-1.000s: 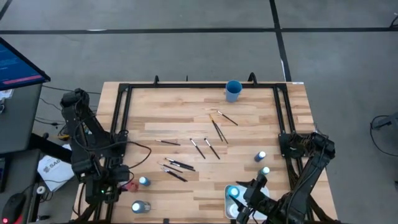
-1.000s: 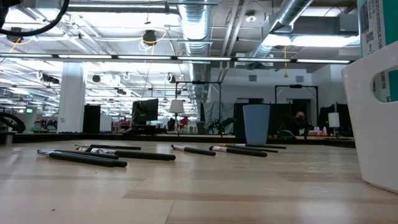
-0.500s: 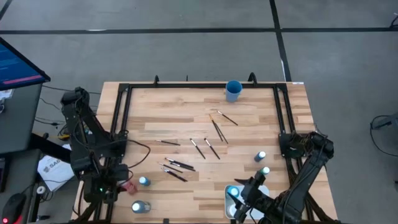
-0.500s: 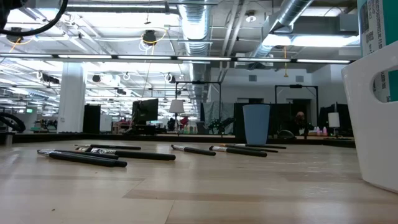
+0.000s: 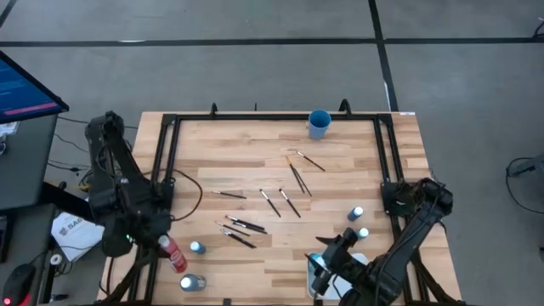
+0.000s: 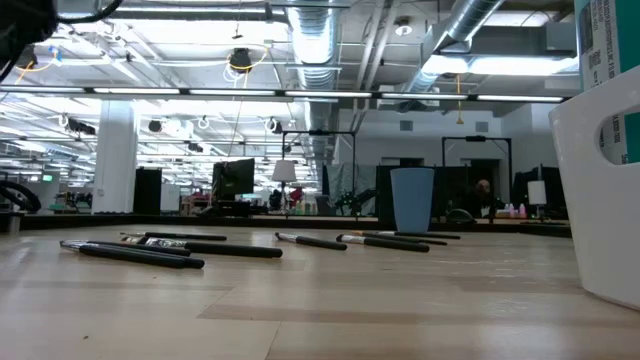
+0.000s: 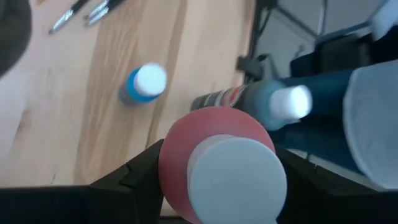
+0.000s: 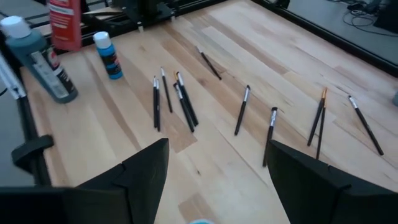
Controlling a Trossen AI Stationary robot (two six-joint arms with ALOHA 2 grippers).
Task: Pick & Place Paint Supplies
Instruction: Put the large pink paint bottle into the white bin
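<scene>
Red paint bottle [image 5: 172, 252] first: from overhead it sits clamped in the left gripper [image 5: 161, 242] at about eight o'clock on the table [image 5: 246, 144], lifted beside a small blue bottle [image 5: 196, 247] and a larger teal one [image 5: 190, 282]. Over at five o'clock the right gripper [image 5: 324, 257] hangs with jaws spread and empty above the white tray [image 5: 357, 261], where a bottle already stands; two more bottles [image 5: 358, 212] wait at four o'clock and the brushes [image 5: 291, 178] lie scattered round the middle, the blue cup [image 5: 319, 124] at twelve. At table level, brushes [image 6: 150, 248] lie flat and the tray wall [image 6: 600, 190] looms at three o'clock; no gripper shows. The left wrist camera confirms fingers [image 7: 140, 177] pinching the red bottle [image 7: 217, 165]. The right wrist camera looks past open fingers [image 8: 140, 171] over loose brushes [image 8: 180, 102]. I'd say a carry is under way; next comes a steady traverse toward the middle of the table, tipping the bottle on its side, for the right gripper to meet it, likely for a handover.
</scene>
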